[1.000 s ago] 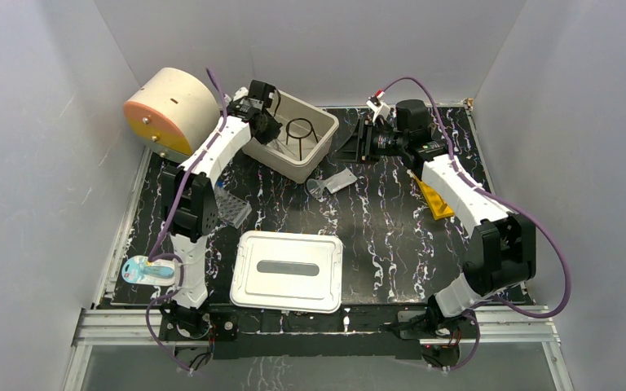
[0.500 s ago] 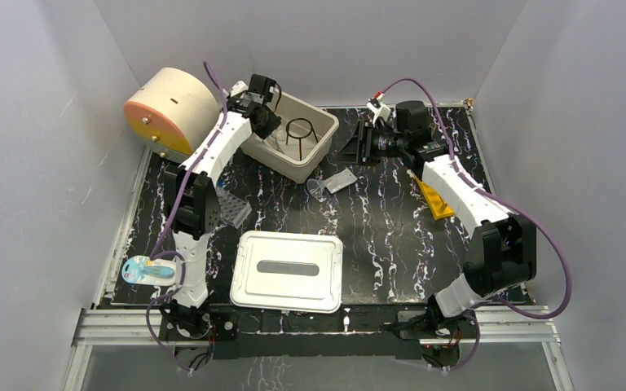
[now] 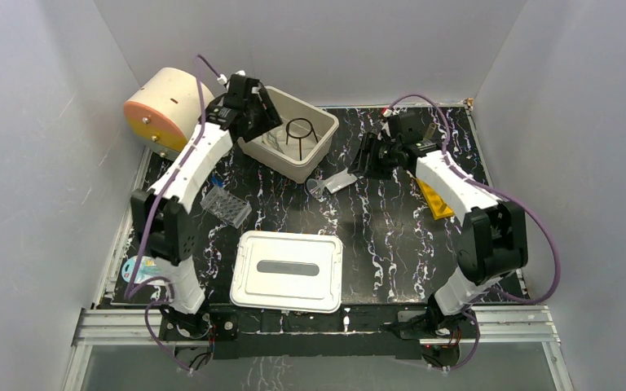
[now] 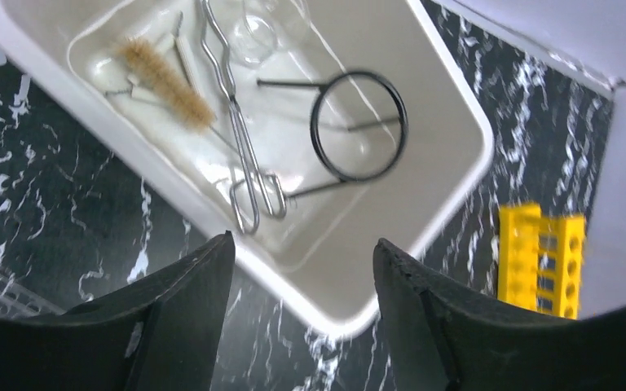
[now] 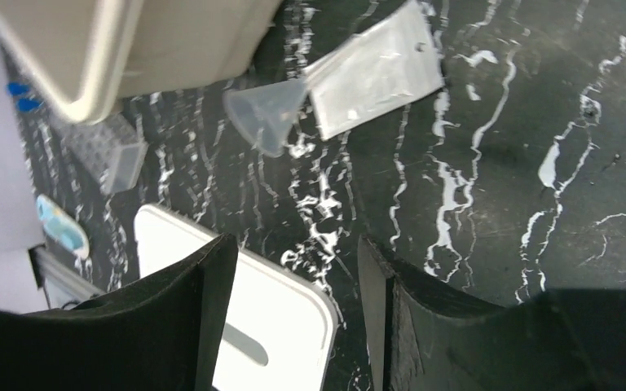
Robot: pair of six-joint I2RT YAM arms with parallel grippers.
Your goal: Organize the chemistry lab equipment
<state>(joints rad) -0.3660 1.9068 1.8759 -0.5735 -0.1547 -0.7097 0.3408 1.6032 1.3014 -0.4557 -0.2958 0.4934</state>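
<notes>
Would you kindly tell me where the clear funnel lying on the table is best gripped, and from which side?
I'd grip the funnel across its cone, coming straight down from above: it lies on its side, and the plastic bag crowds its narrow end.

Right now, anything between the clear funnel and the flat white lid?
Nothing. Only bare black marbled tabletop lies between the funnel and the lid, clearest in the right wrist view.

Black bench (image 3: 391, 236) with white marble veining. Plain pale grey walls (image 3: 334, 49) on three sides, even light. Aluminium rail (image 3: 318, 322) along near edge.
</notes>
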